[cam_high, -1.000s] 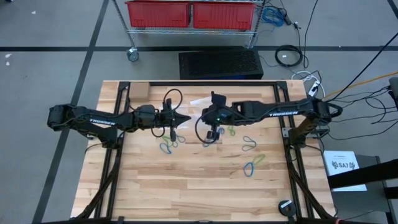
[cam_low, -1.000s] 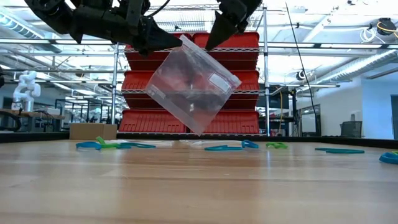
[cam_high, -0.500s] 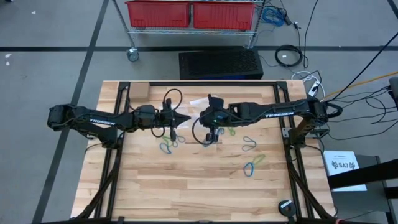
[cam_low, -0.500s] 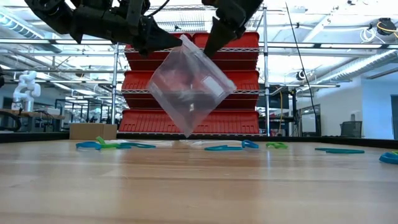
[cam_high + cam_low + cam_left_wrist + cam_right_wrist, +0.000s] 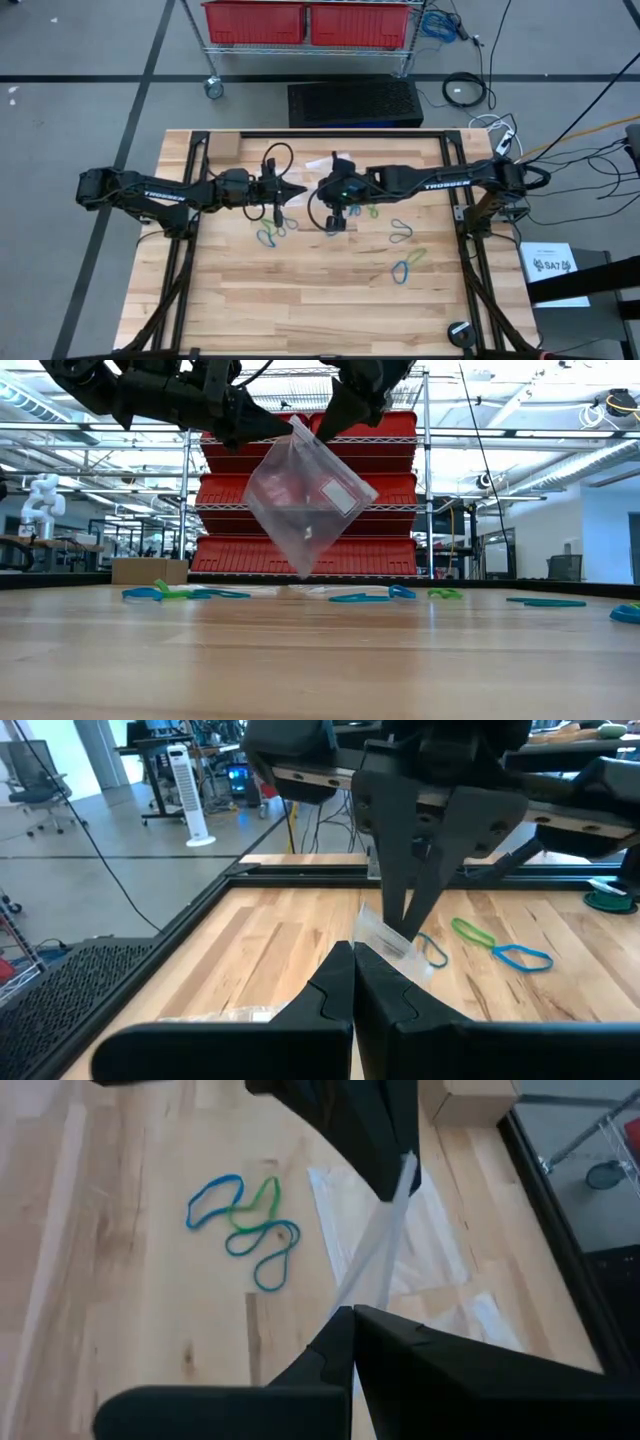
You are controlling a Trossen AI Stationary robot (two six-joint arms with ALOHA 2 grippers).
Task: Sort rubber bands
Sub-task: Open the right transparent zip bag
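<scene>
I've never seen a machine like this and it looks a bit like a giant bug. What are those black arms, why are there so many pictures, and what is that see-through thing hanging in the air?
Those are two robot arms at a wooden table. Each ends in a two-finger pincher called a gripper.

One picture looks straight down from above. One looks across from table height. The other two come from small cameras on the arms' wrists.

The see-through thing is a clear plastic bag. The left gripper and the right gripper each pinch its top edge with closed fingers, so it hangs between them above the table.

On the wood lie the rubber bands, blue and green loops. More clear bags lie flat there too. Behind the table stands a shelf of red bins.
</scene>
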